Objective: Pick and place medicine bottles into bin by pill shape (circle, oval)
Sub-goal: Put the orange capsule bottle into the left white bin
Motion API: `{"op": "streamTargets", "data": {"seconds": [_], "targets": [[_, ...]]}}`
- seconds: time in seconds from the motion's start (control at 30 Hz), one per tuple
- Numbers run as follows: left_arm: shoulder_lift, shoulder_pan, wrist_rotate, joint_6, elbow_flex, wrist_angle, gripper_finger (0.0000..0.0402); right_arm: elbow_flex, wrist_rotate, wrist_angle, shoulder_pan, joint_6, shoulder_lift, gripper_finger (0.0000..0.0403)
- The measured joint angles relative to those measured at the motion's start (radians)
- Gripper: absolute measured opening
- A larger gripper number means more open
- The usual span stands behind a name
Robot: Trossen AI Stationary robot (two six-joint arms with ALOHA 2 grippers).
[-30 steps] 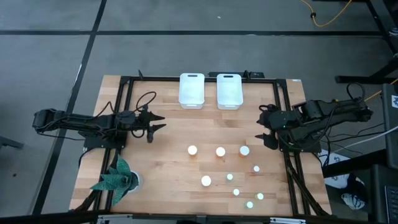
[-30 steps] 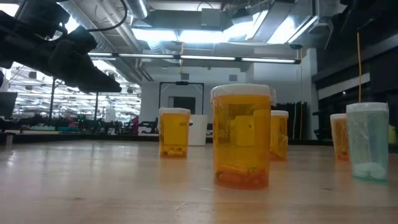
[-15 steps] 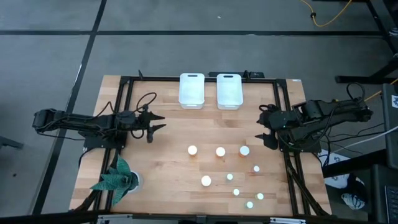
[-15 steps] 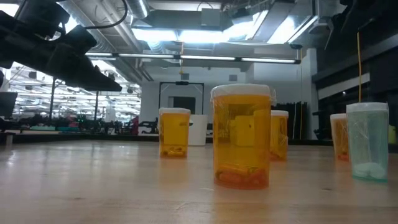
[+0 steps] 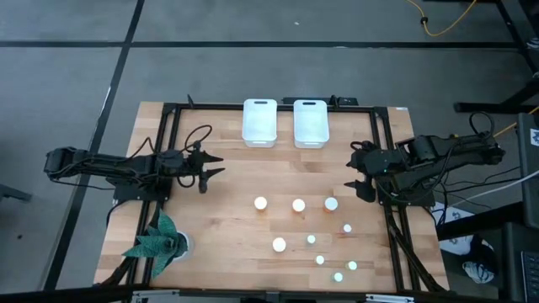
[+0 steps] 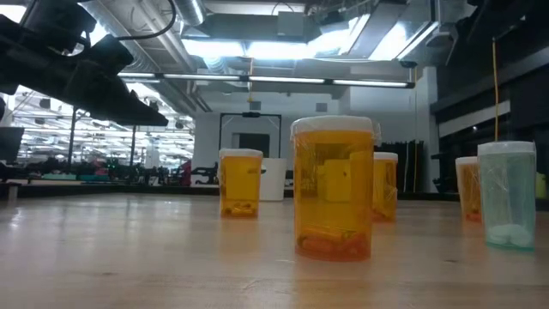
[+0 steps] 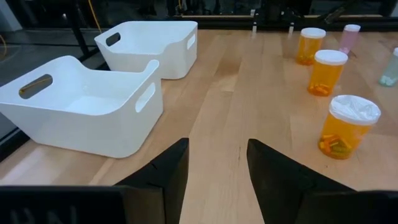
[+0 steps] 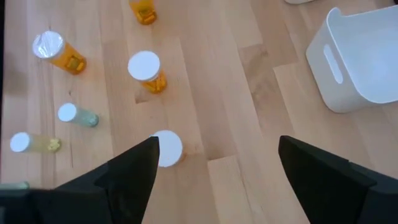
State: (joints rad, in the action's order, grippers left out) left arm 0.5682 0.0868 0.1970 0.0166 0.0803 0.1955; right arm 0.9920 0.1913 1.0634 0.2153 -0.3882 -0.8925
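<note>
Four orange medicine bottles with white caps stand upright on the wooden table: three in a row [image 5: 298, 205] and one nearer [image 5: 279, 245]. Several small pale bottles [image 5: 320, 260] stand at the near right. Two white bins [image 5: 259, 122] [image 5: 310, 122] sit at the far edge. My left gripper [image 5: 210, 166] hovers over the table's left part. In the left wrist view the left gripper [image 7: 214, 146] is open, with a narrow gap and nothing in it. My right gripper [image 5: 358, 177] hangs above the right side. In its wrist view the right gripper [image 8: 217, 143] is open wide above a bottle [image 8: 166, 148].
A black frame [image 5: 168, 114] runs round the table's edges. A green potted plant stands at the near left corner. Bare wood lies between the bins and the row of bottles. In the low view the nearest orange bottle [image 6: 333, 189] stands in front of the others.
</note>
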Motion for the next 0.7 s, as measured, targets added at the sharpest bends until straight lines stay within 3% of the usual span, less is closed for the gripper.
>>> {"op": "streamTargets", "data": {"seconds": [0.53,0.7], "targets": [[0.000,0.000,0.000,0.008,0.000,0.001,0.0155,0.000,0.000,0.001,0.000,-0.024,0.000,0.0330],[0.000,0.000,0.000,0.080,0.000,0.001,0.0155,0.000,0.000,0.001,0.000,-0.025,0.000,0.0330]]}}
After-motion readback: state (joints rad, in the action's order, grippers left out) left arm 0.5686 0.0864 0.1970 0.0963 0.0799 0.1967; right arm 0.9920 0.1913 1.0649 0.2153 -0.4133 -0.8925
